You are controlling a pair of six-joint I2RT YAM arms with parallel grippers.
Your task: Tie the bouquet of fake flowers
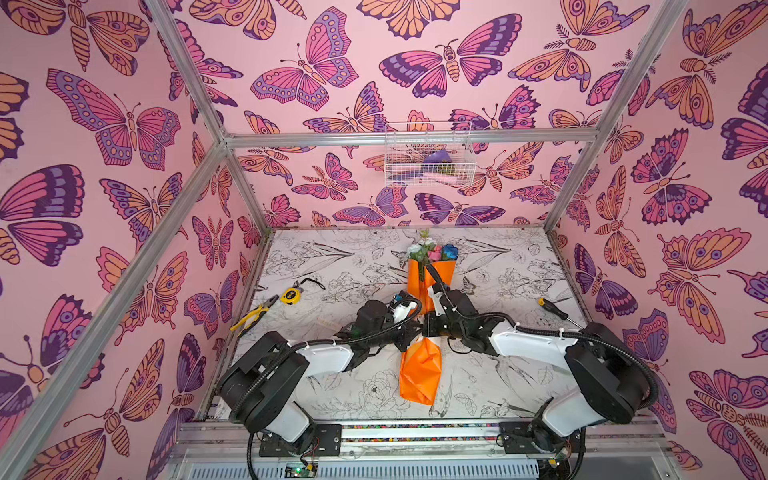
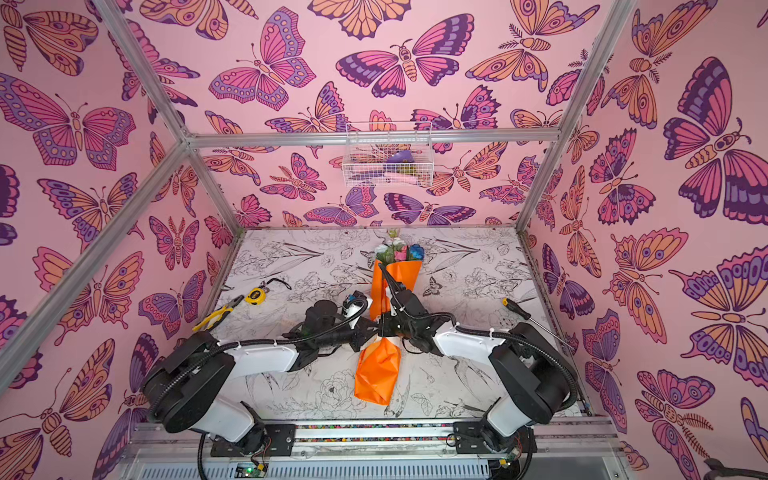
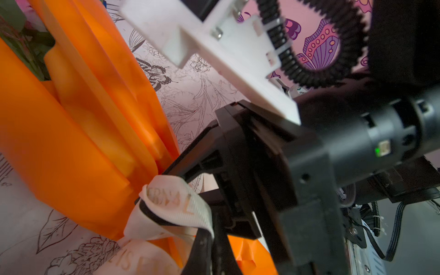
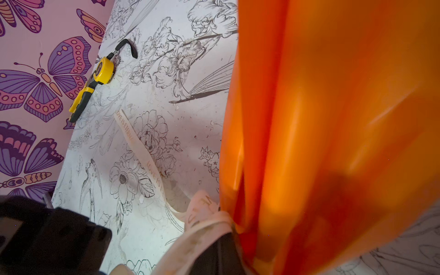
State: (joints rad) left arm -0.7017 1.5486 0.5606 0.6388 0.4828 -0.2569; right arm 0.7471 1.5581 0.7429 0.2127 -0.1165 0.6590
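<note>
You're looking at a lab test cell: aluminium frame [image 1: 311,139] around butterfly-print walls [image 1: 311,62], a wire basket [image 1: 428,153] upper centre, a flower-print table [image 1: 332,257], two arms [image 1: 324,355] bolted to a rail [image 1: 415,432] at the bottom.

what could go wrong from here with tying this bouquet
1. The left gripper and right gripper crowd the bouquet at its narrow waist; they could collide or crush its orange wrapping paper.
2. The cream ribbon is only a loose loop there; pulling might slip it free instead of tightening.
3. Its slack tail on the table could snag.
</note>
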